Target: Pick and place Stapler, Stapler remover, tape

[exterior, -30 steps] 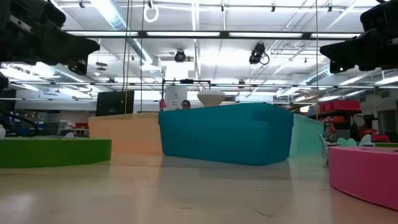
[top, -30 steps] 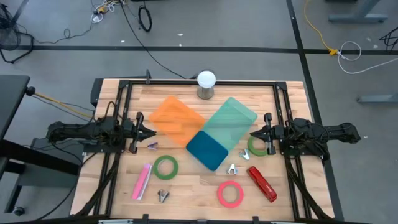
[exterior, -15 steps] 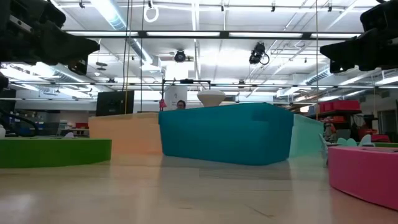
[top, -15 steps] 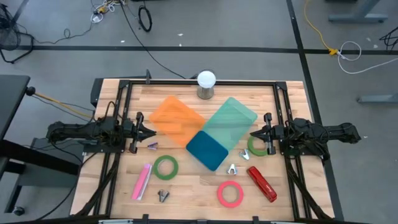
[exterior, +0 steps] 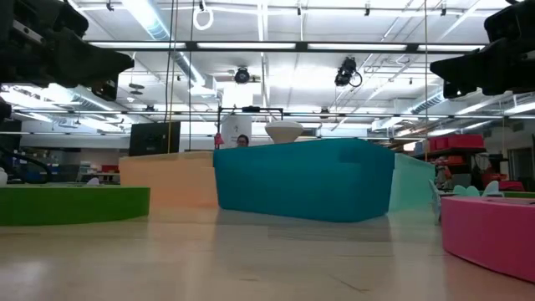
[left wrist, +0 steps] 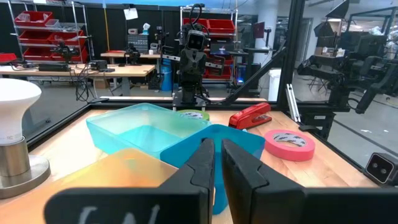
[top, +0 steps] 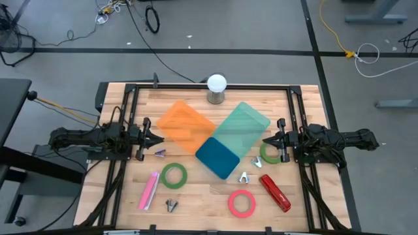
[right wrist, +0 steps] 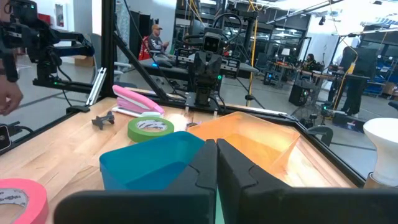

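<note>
1. Desk [top: 196,196]: wooden slats inside a black frame; carries every item below.
2. Left gripper [top: 159,139]: at the desk's left edge, pointing inward toward the orange bin; jaws nearly shut, only a thin slit between them in the left wrist view, empty.
3. Right gripper [top: 266,140]: at the desk's right edge, pointing inward toward the pale teal bin; jaws pressed together, empty.
4. Orange bin [top: 185,122]: left of centre, set at an angle.
5. Pale teal bin [top: 240,125]: right of centre, touching the orange bin.
6. Dark blue bin [top: 217,157]: just in front of the other two, touching the pale teal one.
7. Red stapler [top: 275,192]: front right, lying flat, near the pink tape roll.
8. Pink stapler [top: 149,190]: front left, lying flat.
9. Staple remover [top: 243,177]: between the dark blue bin and the red stapler.
10. Second staple remover [top: 171,205]: front left, beside the pink stapler.
11. Pink tape roll [top: 241,203]: front centre, flat.
12. Green tape roll [top: 174,174]: left of the dark blue bin, flat.
13. Second green tape roll [top: 269,153]: just below the right gripper, flat.
14. Lamp [top: 216,89]: white globe on a metal base, back edge, centre.
</note>
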`<state>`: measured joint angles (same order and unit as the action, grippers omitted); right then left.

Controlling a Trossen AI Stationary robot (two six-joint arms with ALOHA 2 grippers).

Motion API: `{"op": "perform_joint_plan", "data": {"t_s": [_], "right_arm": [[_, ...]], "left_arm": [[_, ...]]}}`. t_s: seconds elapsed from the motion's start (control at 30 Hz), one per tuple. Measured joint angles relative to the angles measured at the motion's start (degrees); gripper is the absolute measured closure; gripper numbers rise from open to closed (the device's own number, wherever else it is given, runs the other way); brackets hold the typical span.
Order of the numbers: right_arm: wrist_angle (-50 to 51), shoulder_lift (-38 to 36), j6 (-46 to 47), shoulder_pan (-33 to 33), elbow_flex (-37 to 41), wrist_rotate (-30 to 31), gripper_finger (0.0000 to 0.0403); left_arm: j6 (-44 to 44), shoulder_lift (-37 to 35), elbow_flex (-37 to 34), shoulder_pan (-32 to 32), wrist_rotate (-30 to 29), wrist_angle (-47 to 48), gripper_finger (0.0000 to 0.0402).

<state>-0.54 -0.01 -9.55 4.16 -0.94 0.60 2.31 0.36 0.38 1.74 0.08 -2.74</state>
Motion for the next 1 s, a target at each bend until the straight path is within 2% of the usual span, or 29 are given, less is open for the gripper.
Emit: {"op": "perform_joint_plan", "data": {"t_s": [0.47, 0.73, 1.0], "right_arm": [[0.0, 0.0, 0.0, 0.0, 0.0, 0.0, 0.0397], [0.0, 0.0, -13.9, 0.0, 0.0, 0.0, 0.0397], [-0.2, 0.0, -15.1, 0.0, 0.0, 0.0, 0.0397]], "left_arm": [[0.0, 0.0, 0.0, 0.0, 0.0, 0.0, 0.0369], [0.0, 0.0, 0.0, 0.0, 0.0, 0.0, 0.0369], [0.0, 0.0, 0.0, 0.0, 0.0, 0.0, 0.0369]]}}
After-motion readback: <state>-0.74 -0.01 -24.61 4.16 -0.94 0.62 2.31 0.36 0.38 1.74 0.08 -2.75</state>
